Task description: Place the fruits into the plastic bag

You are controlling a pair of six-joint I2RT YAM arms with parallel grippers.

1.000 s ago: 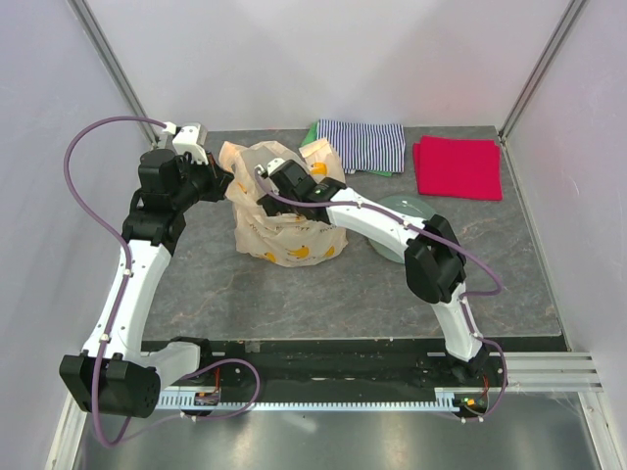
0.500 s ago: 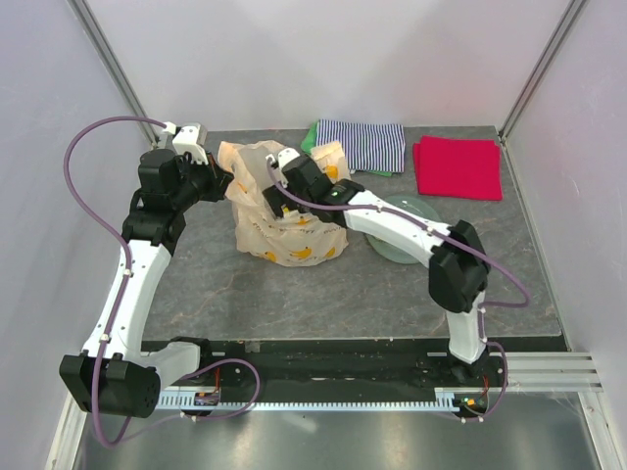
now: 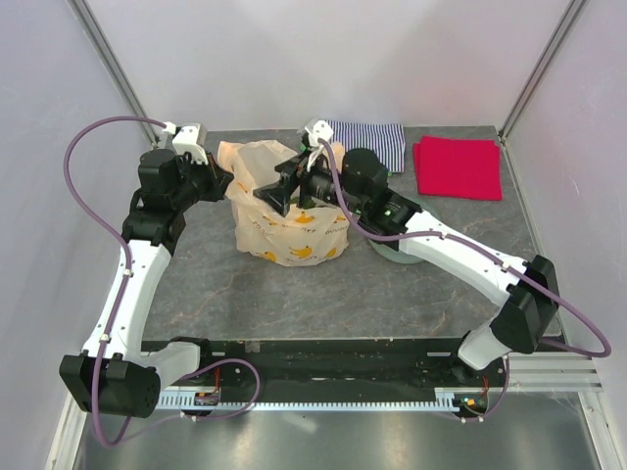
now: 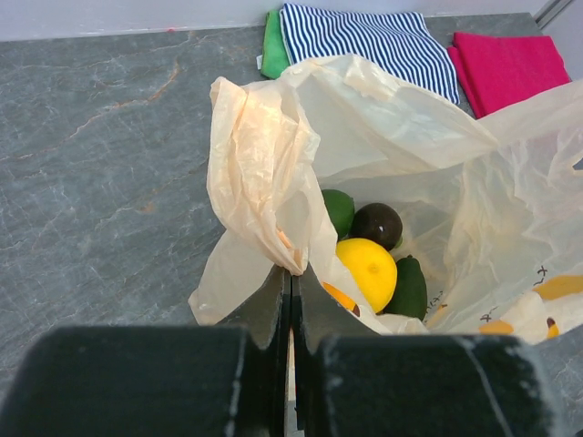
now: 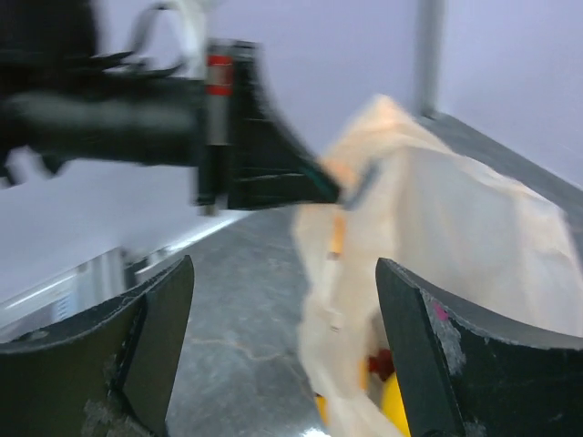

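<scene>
Evidently the task is nearly done. In the top view the plastic bag (image 3: 289,230) stands toward eleven o'clock of the table (image 3: 245,294) middle. Inside it the left wrist view shows a lemon (image 4: 367,270), a lime (image 4: 339,211), an avocado (image 4: 410,287) and a dark round fruit (image 4: 377,225). The left gripper (image 4: 290,273) is clamped on the bag's rim at its nine o'clock side. The right gripper (image 5: 284,264) hangs over the mouth, fingers spread and empty. The pear cannot be made out for certain.

The grey marbled surface (image 3: 411,294) carried the bag (image 3: 284,240) left of centre, a plate (image 3: 392,256) just right of it, and a striped cloth (image 3: 372,142) and red cloth (image 3: 458,166) at the far edge.
</scene>
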